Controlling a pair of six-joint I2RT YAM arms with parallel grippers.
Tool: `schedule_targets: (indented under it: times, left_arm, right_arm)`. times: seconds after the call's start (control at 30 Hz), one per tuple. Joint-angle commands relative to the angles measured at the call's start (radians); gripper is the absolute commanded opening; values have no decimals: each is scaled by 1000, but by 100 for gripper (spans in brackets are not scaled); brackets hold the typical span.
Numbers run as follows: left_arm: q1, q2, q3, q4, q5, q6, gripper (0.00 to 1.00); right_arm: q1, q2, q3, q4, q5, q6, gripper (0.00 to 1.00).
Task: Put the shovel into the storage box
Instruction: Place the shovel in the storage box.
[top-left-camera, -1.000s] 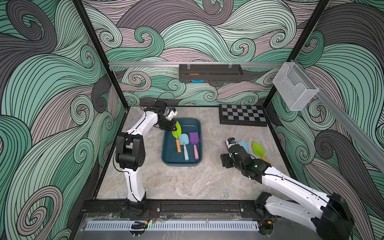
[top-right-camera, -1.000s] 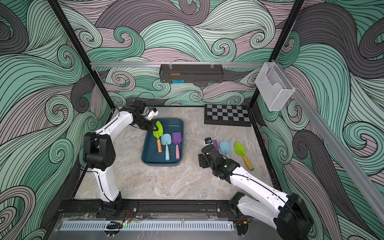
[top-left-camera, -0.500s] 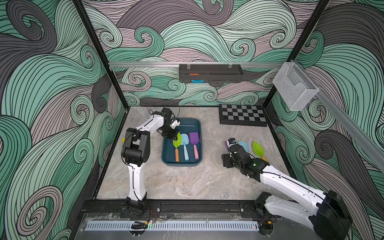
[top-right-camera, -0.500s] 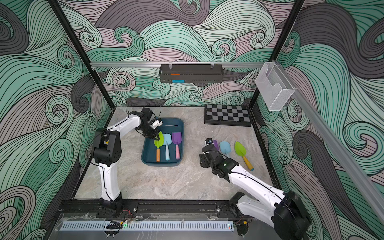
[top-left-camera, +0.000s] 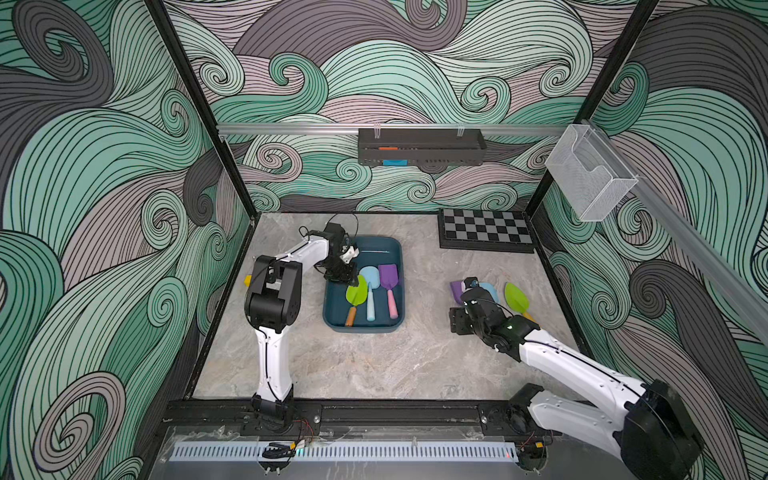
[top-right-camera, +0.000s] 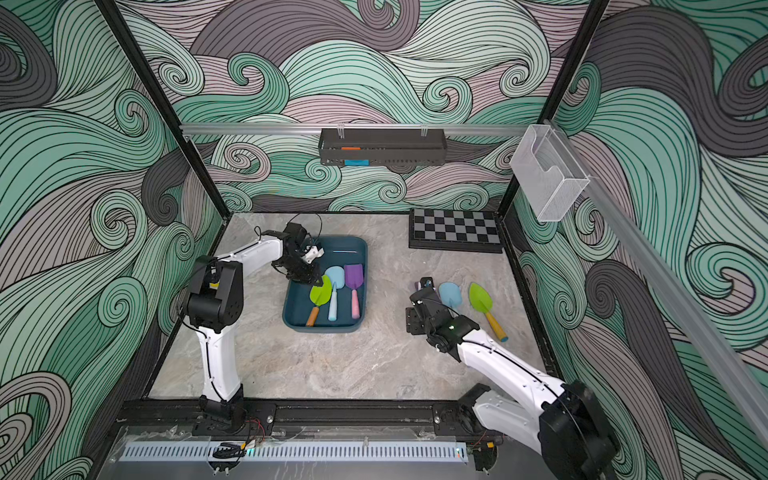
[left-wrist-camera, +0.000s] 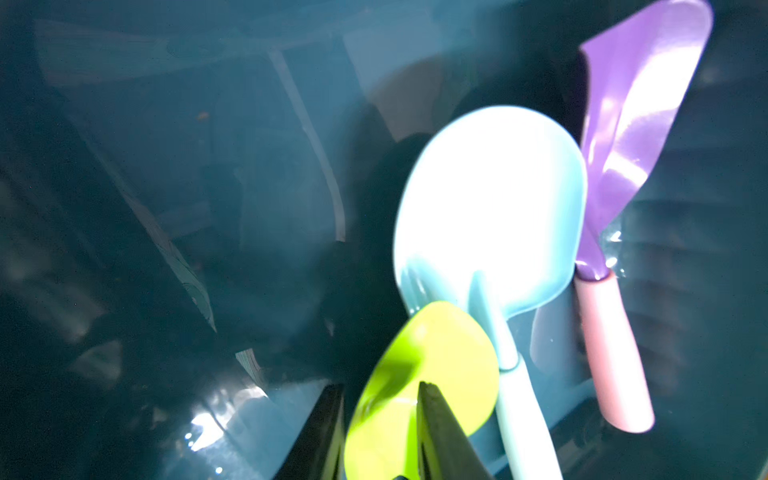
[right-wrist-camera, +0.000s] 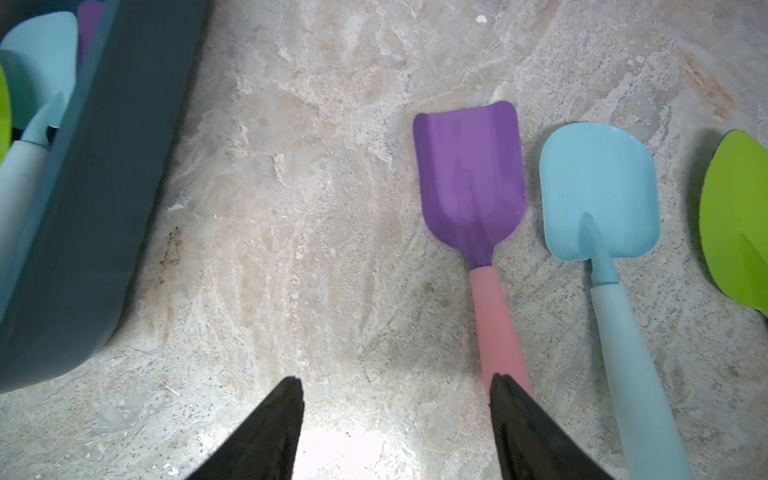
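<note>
Handle position is what your next pick turns on. The loose purple shovel lies flat on the marble table. Its blade points away from your right gripper and its pink handle points back at it, so the long axis runs nearly in line with the gripper's reach. The handle is not in the gap, though. Its end sits at one fingertip, on the side toward the loose light blue shovel.

Those jaws are spread wide and hold nothing. You would likely need a small sideways shift toward that neighbour before going down, and the light blue handle just beside it leaves little room. The loose green shovel lies beyond, on the same side.

The storage box stands well apart on the opposite side. It holds three shovels side by side, handles toward the robot.

Your left gripper is down in the box at the blade of the boxed green shovel. Its fingers are parted with the blade's edge between them, which looks more like a release than a pinch. That arm is across the box from the loose shovels, so your right arm is nearer.
</note>
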Motion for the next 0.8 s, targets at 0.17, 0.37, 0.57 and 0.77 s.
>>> schedule_targets:
  times: [0.17,0.37,0.57,0.77]
  left_arm:
    - [-45,-210,29,23,-32,-42,39]
    - [-90,-323,-14,69,-26,-53,43]
    - [-97,-346,-64,119,17,-82,44]
    - [-111,-366,-97,187,81,-121,49]
  right_arm:
    - [-121,157,40,2,-13,83,73]
    - [-201,269,81,29,-50,88,74]
    - [-228,348,75,67,-113,78,64]
    - [-228,383,67,92,-169,79,46]
